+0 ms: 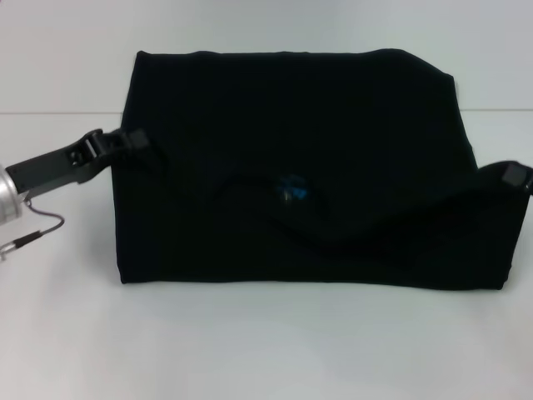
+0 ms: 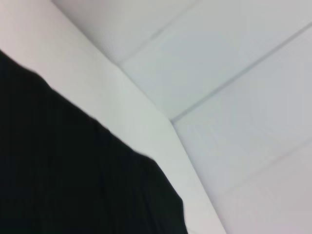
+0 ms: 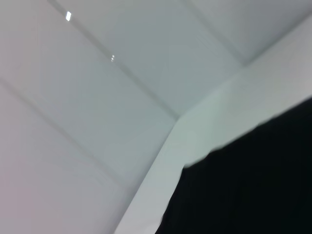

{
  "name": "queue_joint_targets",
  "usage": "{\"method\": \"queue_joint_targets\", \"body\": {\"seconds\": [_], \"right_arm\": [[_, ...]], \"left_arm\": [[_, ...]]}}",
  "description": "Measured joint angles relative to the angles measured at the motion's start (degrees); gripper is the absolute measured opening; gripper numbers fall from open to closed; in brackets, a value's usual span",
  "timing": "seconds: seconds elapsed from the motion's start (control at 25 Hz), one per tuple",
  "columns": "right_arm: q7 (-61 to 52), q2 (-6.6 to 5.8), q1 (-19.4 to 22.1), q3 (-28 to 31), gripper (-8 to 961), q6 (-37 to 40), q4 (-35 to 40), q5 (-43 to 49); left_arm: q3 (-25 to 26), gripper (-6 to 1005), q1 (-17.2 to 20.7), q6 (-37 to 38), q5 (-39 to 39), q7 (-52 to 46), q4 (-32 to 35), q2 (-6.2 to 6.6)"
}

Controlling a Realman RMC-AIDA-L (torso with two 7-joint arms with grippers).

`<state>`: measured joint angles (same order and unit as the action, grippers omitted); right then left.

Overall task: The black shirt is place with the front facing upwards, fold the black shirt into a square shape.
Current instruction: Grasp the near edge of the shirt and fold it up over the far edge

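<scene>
The black shirt (image 1: 291,125) lies across the white table (image 1: 250,342) as a wide rectangle. A fold of it is raised, and the fold's edge sags between my two grippers. The small blue neck label (image 1: 291,190) shows near the middle of that fold. At the shirt's left edge my left gripper (image 1: 133,140) is shut on the cloth. At the right edge my right gripper (image 1: 516,177) holds the fold's other end, mostly hidden by cloth. The left wrist view shows black cloth (image 2: 73,180), and so does the right wrist view (image 3: 253,185); neither shows fingers.
White table surface surrounds the shirt on all sides in the head view. A thin cable (image 1: 33,229) hangs under my left arm. Both wrist views show the table's pale edge (image 2: 146,107) with light panels beyond.
</scene>
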<state>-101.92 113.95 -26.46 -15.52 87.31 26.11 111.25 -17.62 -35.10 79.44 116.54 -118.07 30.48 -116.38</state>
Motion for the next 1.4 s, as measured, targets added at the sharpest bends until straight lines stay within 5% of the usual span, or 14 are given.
{"method": "queue_joint_targets", "body": {"seconds": [0.36,0.92,1.4], "right_arm": [[10.97,5.49,-2.93,0.48,69,-16.96,-1.05,-6.12],[30.12,5.80,-9.60,0.62,76,-30.21,-7.07,-12.04],[44.79,6.10,-12.42,0.45,82,-38.67,-12.89,-20.36]], "left_arm": [[-0.21,55,-3.09,-13.82,-5.61,8.87,-2.99,-2.79],[-0.48,56,-7.01,-30.92,-8.85,21.95,-4.38,-7.06],[-0.16,57,-8.57,-36.46,-20.49,41.57,-11.40,-7.76]]}}
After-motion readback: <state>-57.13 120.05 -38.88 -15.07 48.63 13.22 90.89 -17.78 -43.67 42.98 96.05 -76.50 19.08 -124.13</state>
